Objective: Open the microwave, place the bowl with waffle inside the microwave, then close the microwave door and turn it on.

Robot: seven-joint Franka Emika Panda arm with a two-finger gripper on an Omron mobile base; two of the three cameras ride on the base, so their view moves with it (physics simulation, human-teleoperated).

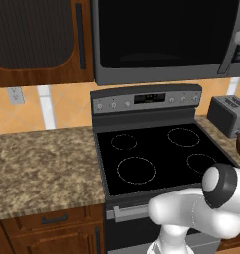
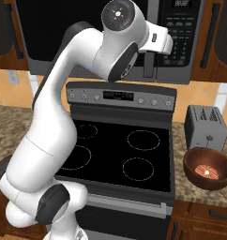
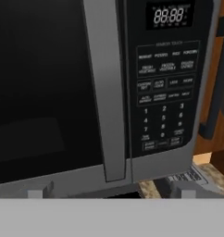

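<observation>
The hand [image 3: 107, 192] is hanging with its fingers spread apart, facing the shut microwave door [image 3: 44, 92] above the stove [image 2: 120, 154]. The door looks stiff and hinged; its long vertical handle [image 3: 104, 88] is offering the best hold.

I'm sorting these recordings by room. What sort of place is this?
A home kitchen, though a rendered one. A black glass-top stove sits between granite counters, a microwave hangs above it, and a toaster stands beside a bowl holding a waffle.
</observation>
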